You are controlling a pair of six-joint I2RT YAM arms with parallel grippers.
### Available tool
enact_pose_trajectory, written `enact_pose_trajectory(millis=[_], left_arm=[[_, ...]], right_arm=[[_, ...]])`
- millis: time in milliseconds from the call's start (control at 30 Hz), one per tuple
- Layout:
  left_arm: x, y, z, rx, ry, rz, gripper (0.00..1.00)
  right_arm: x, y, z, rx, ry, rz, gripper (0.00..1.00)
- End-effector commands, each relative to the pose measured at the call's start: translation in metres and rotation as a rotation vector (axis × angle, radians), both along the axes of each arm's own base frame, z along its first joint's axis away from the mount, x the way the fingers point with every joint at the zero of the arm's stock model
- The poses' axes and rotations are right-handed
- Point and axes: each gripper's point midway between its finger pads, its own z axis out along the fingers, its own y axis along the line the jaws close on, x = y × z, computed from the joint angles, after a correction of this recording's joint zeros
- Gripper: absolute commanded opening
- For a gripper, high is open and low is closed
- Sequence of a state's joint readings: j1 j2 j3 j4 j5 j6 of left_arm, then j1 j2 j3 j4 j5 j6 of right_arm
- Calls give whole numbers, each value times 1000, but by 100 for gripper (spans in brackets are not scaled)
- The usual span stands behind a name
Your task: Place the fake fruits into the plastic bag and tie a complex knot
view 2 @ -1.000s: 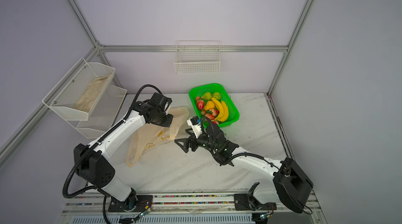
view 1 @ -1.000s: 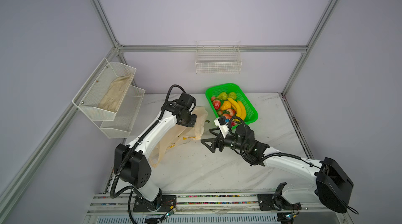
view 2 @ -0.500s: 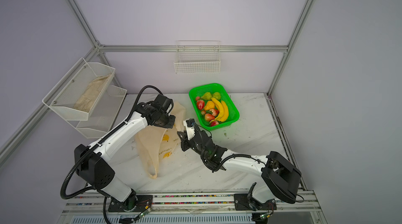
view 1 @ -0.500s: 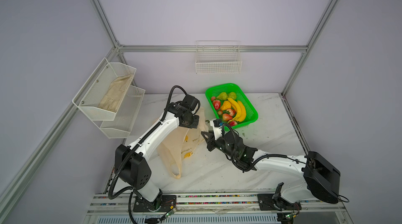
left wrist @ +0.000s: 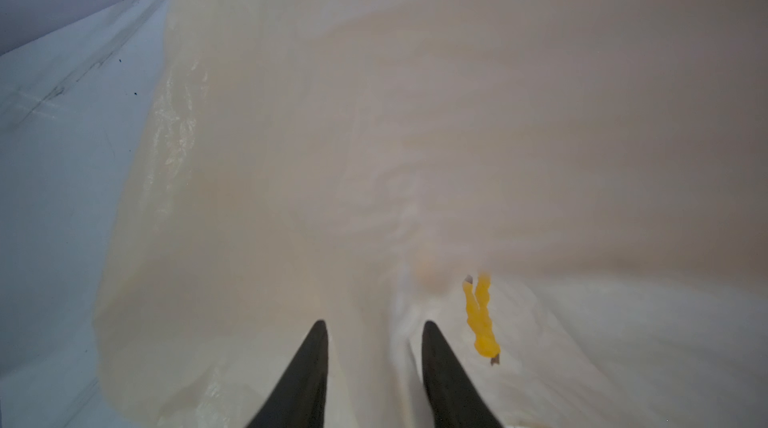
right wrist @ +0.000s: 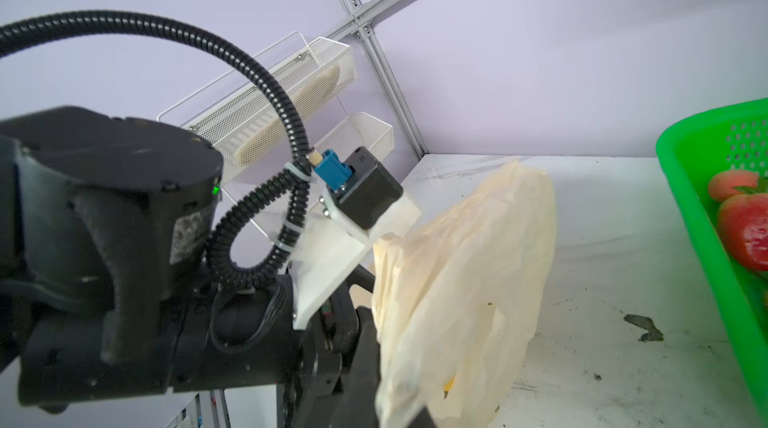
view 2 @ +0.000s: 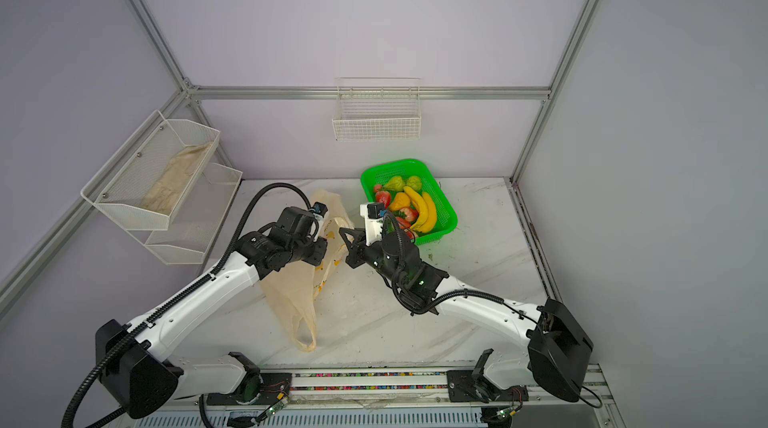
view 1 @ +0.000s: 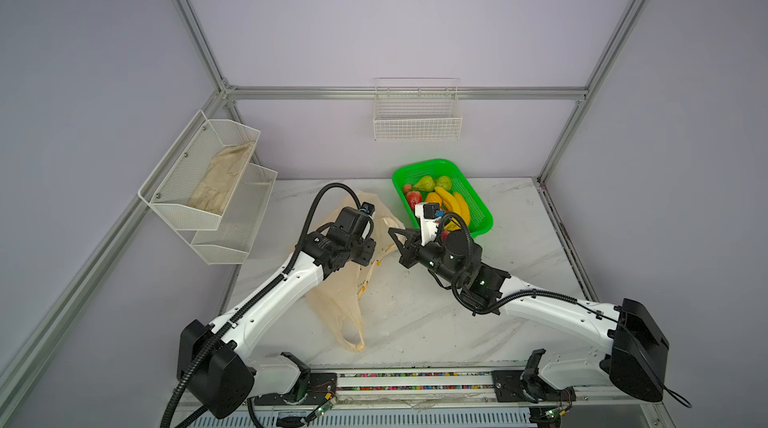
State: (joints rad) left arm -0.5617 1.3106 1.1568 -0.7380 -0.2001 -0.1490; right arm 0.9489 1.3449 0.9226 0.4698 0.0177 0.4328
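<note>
Plastic bag (view 1: 332, 301) rim in right gripper (view 1: 391, 232), basket (view 1: 424, 163) beside

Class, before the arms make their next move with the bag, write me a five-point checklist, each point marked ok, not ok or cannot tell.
1. Right gripper shut on the plastic bag edge: ok.
2. Left gripper holding the bag: not ok, jaws apart.
3. Bag mouth open: cannot tell.
4. Fruit loaded: not ok; banana bunch, strawberries and pears lie in the green basket.
5. Loop handle untied, free on the table: ok.
</note>
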Motion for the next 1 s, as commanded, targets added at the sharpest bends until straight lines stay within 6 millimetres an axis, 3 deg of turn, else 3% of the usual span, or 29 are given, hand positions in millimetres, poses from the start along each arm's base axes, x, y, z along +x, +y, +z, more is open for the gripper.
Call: enact_pose_trajectory(millis=[0,233,300,367,400,467,533,600,633,700,767,833,900,967], left_arm=[[0,6,-4,2,-48,46,40],[-1,29,-7,88,-91,109,32],[0,30,-10,104,-94,106,24],[2,21,-8,70,-90,80,10],[1,12,-3,29,-84,49,1],[-1,0,12,-59,-67,37,0],[-4,1,27,-149,-34,91,0],[-3,8,37,-263,7,153,0],[-2,12,40,-303,22,180,0],[4,22,47,-358,14,248,0],[10,28,50,-376,8,286,0],[15,32,51,-396,17,307,0],[20,34,49,-402,25,325,0],[24,32,45,-409,35,322,0]], right_arm=[[-1,0,15,51,43,-2,0],[9,-5,9,19,35,-11,0],[8,-4,11,18,29,4,0],[11,-2,7,3,34,13,0],[19,-5,3,-17,36,11,0],[49,-16,-23,-106,51,-30,0],[89,-29,-54,-240,68,-102,1],[128,-31,-83,-385,93,-159,23],[137,-28,-88,-433,93,-157,34],[144,-17,-85,-495,90,-113,66],[134,-11,-69,-496,64,-45,83],[115,-22,-41,-479,20,-25,96],[86,-33,-15,-430,-19,26,97],[66,-47,-2,-419,-36,38,97]])
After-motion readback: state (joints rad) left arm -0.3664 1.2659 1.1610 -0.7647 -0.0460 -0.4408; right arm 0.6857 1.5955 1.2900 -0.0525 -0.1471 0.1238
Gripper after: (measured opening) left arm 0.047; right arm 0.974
